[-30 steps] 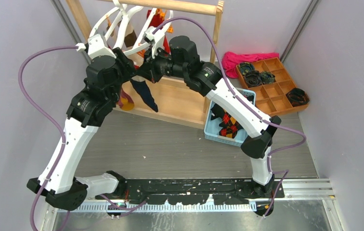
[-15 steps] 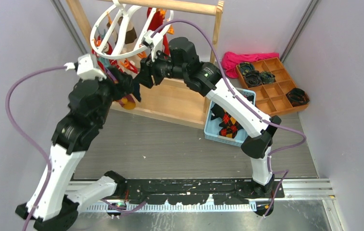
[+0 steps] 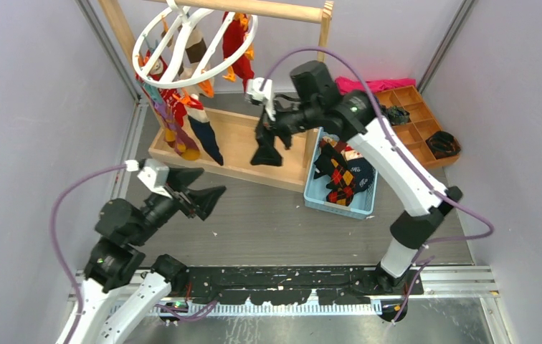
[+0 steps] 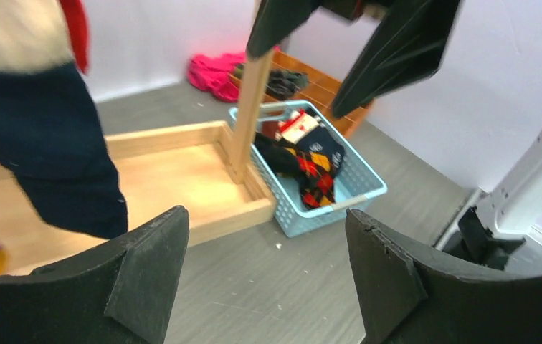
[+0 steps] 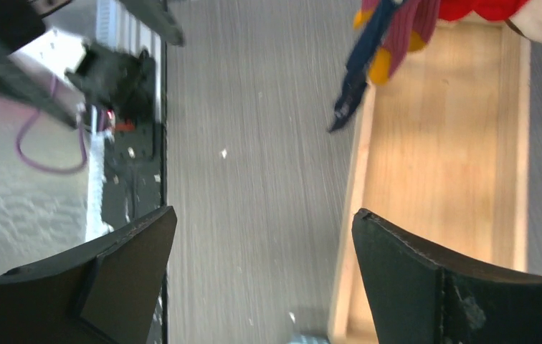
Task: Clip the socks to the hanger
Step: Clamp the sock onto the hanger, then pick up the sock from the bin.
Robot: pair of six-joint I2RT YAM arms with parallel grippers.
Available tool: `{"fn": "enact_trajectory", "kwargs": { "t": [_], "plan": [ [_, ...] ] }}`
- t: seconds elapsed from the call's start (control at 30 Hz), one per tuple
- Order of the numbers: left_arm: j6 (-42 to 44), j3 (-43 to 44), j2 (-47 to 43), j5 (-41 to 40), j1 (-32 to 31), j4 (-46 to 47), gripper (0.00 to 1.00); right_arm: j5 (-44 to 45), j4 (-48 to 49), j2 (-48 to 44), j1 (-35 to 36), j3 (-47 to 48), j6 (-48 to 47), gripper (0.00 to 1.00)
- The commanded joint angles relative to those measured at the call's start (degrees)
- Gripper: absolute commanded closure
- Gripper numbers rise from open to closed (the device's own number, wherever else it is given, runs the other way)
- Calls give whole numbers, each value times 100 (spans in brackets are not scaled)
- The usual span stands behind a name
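A white ring hanger [image 3: 182, 50] hangs from the wooden rod [image 3: 268, 8] at the back left. Several socks are clipped to it, among them a navy sock [image 3: 203, 136] [image 4: 60, 158] and a red sock [image 3: 236, 39]. My left gripper [image 3: 212, 180] [image 4: 268, 265] is open and empty, high over the grey floor in front of the wooden base [image 3: 254, 154]. My right gripper [image 3: 263, 147] [image 5: 264, 279] is open and empty above the base's right end, right of the hanging socks [image 5: 390, 36].
A blue basket [image 3: 333, 208] [image 4: 368, 190] with argyle socks stands right of the rack's post [image 4: 250, 107]. An orange compartment tray [image 3: 415, 132] and a pink cloth [image 3: 368, 86] lie at the back right. Walls close in on both sides.
Both grippers have left the hanger. The left arm dropped back toward the near side, the right arm pulled right and down. The hanger now hangs free with its socks.
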Motion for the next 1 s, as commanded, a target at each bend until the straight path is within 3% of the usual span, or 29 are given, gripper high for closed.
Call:
{"fn": "enact_trajectory", "kwargs": {
  "t": [0.0, 0.23, 0.43, 0.53, 0.77, 0.87, 0.97],
  "plan": [
    [-325, -1049, -393, 868, 12, 1033, 19, -64, -1187, -866, -251, -509, -1620, 1],
    [-1185, -2197, -1015, 683, 12, 1850, 17, 424, -1638, -1755, -850, -1478, -2224, 0],
    [-1022, -2293, -1258, -412, 12, 1200, 16, 167, -1675, -2174, -1961, -2161, -2140, 0],
    [-609, -1990, -980, -551, 12, 675, 16, 244, -1079, -2473, -2322, -2624, -1712, 0],
    [757, -838, 79, -471, 12, -960, 16, -555, 922, -3141, -3472, -4299, -180, 0],
    [1250, -715, 245, -456, 12, -1248, 16, -889, 1872, -3265, -4026, -5003, 466, 0],
    [1455, -878, 169, -595, 12, -1296, 15, -1197, 2072, -3158, -4633, -5202, 789, 0]
  ]
}}
